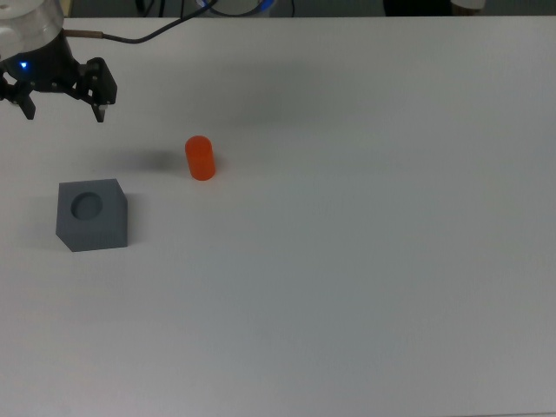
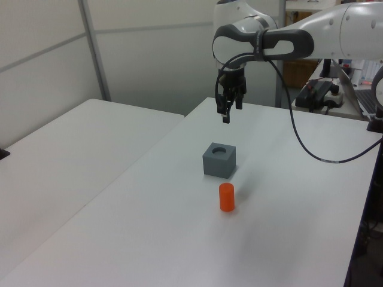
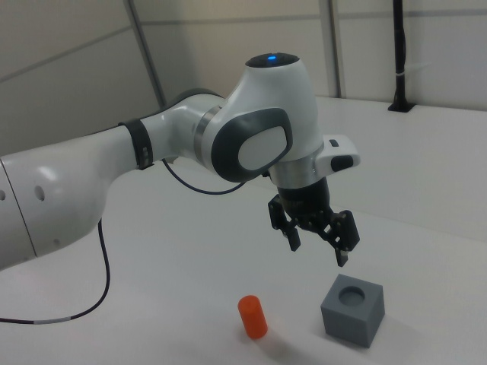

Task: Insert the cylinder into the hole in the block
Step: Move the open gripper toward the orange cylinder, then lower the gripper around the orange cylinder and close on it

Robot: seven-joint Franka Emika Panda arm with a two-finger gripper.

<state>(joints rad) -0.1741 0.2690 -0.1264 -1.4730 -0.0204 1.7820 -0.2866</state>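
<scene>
A white table [image 1: 365, 287] fills the top view, with two small objects on it near the top view's left. A bright orange cylinder [image 1: 200, 158] stands upright on the table surface. A dark grey cube-shaped block [image 1: 92, 215] sits near it, lower and further toward the top view's left, with a clear gap of bare table between the two. The block has a round hole [image 1: 86, 205] sunk into the middle of its top face, and the hole holds nothing.

The robot's black two-finger gripper [image 1: 65, 111] hangs in the air at the upper left corner of the top view, above the table and touching neither object. Its jaws are spread apart and hold nothing. A small blue light glows on the gripper's body, and a black cable [image 1: 148, 37] runs from it toward the table's far edge.

In the left view, the white and grey arm [image 2: 311, 33] reaches in from the left view's right, and the gripper [image 2: 230, 110] points straight down, raised well above the block [image 2: 219, 160]. The cylinder [image 2: 227, 197] stands closer to the camera than the block, just apart from it.

In the right view, the arm [image 3: 114, 175] stretches in from the right view's left, the gripper [image 3: 318, 249] hangs above the table, the cylinder [image 3: 253, 316] stands below it, and the block [image 3: 352, 309] lies to the right view's right of the cylinder.
</scene>
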